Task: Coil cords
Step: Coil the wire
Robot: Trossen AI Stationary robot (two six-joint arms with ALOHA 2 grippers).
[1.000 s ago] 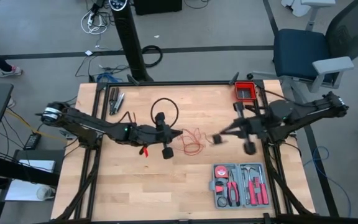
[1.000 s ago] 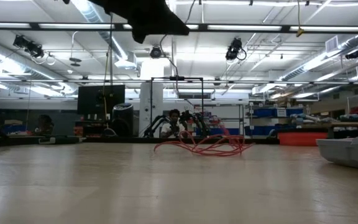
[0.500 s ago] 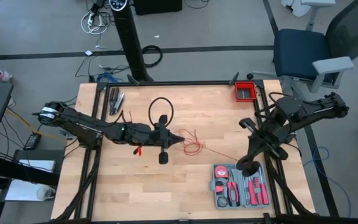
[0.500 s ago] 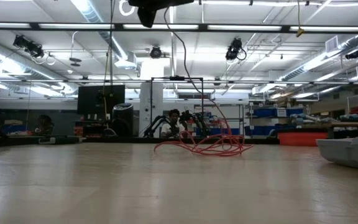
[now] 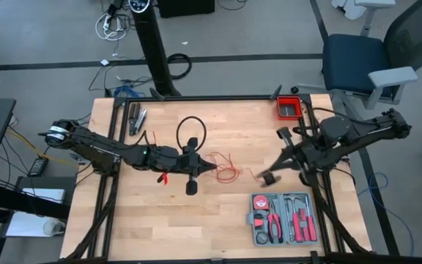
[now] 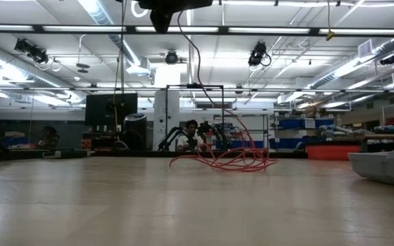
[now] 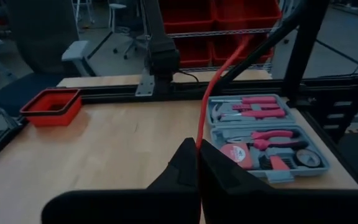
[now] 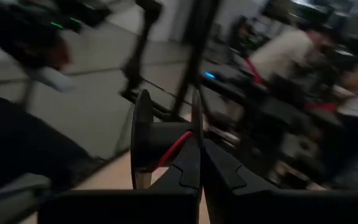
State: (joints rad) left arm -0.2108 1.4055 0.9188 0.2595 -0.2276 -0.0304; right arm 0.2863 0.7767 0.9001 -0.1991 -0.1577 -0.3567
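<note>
The thread-thin red cord lies in a loose tangle at the centre of the pale wood-plank surface in the high view, its loops too fine to trace. The left gripper, just left of the tangle, has its jaws pressed together on a strand. The right gripper, blurred at centre right, grips a black spool by its rim, the cord running onto it. A grey moulded tool case sits at lower right; a red bin at upper right.
</note>
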